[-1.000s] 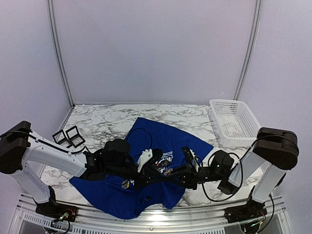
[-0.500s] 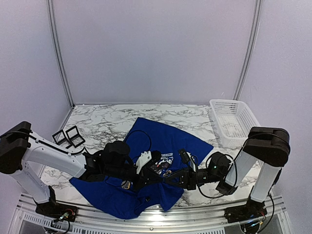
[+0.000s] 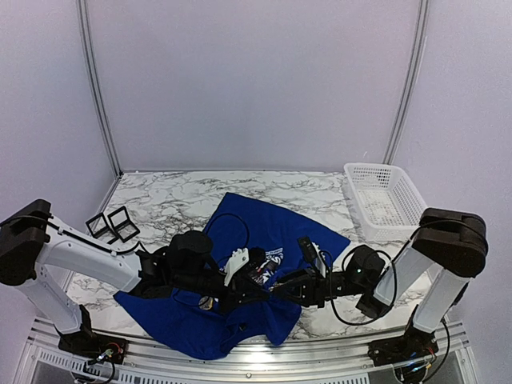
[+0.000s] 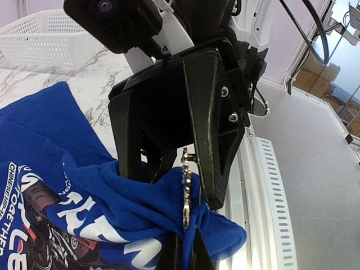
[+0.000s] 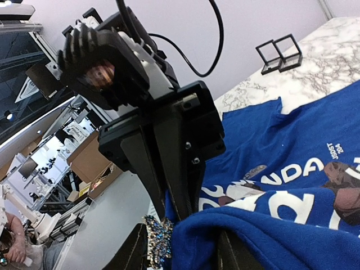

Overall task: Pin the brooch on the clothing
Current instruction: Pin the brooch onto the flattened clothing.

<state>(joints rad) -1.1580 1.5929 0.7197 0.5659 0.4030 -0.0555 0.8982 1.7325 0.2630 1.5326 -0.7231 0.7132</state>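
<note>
The royal-blue T-shirt [image 3: 268, 220] lies crumpled on the marble table, its panda print beside both grippers. My left gripper [image 3: 250, 270] is shut on a raised fold of the shirt, as the left wrist view [image 4: 185, 257] shows. The brooch [image 4: 186, 194], a jewelled piece seen edge-on, stands against that fold. My right gripper [image 3: 278, 284] faces the left one and closes round the brooch [image 5: 158, 239] and the fold. In the right wrist view [image 5: 180, 252] the brooch lies against one finger [image 5: 132, 250] and blue cloth fills the rest of the gap.
A white slatted basket [image 3: 382, 200] stands at the back right. Two small black-framed boxes [image 3: 112, 224] sit at the left. A metal rail [image 3: 240, 352] runs along the table's front edge, close below the shirt's hem.
The right gripper shifted a little left and down towards the left gripper, then came back slightly. Both grippers stay together at the shirt's fold. The front hem has shifted slightly.
</note>
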